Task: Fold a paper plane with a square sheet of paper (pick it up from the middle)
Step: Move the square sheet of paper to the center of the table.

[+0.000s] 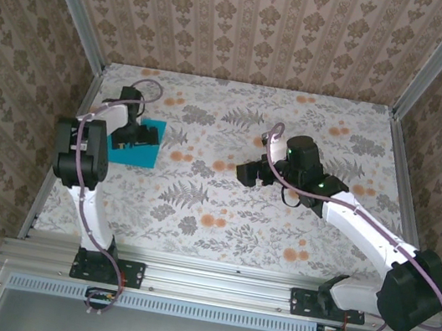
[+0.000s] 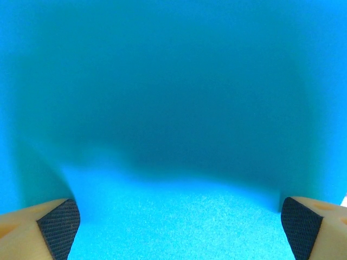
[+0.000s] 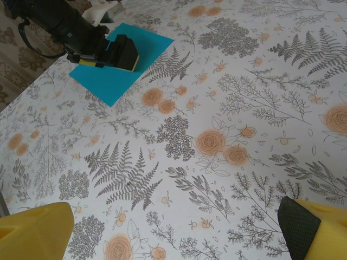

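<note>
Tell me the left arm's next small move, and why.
Probably keep the left gripper open and low and slide the square sheet of paper to the right, toward the table's middle. Its jaws stand open over the sheet's middle, the paper lies on the table, and nothing is held yet.

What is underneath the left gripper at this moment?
The square sheet of paper lies flat on the floral table, under the open left gripper. From above, the gripper covers the sheet's middle. Whether it touches the paper cannot be told.
</note>
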Tool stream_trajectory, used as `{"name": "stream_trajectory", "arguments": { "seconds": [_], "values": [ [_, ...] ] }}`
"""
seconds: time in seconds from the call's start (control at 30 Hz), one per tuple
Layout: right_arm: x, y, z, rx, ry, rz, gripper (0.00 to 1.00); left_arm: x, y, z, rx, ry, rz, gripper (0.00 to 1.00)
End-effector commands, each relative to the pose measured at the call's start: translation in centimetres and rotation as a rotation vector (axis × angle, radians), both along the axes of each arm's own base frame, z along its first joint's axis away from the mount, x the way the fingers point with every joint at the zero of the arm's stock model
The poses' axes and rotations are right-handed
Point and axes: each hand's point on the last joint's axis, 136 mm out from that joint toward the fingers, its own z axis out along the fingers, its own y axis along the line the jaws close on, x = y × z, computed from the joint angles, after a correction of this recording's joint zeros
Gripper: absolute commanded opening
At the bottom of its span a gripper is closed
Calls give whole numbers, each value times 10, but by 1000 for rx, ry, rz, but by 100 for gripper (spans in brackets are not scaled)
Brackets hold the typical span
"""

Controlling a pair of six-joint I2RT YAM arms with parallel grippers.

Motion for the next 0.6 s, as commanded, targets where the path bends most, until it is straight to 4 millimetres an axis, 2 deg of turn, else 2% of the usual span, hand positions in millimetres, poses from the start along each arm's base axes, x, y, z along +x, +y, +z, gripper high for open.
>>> {"name": "stream_trajectory", "arguments": {
  "seconds": [0.0,0.17,0.43,0.57],
  "values": [
    [-2,-7,4,-25,-30,-11,100,-30,-16,-9,-15,127,-36,100],
    [-2,-13,0,-28,-30,-26,100,-31,-39,6,2,117,-79,100],
    [-8,-24,-4,-37,-33,-40,100,-34,-76,5,-7,116,-66,100],
    [-11,-32,-4,-38,-34,-52,100,-41,-96,4,29,135,-66,100]
  ]
}}
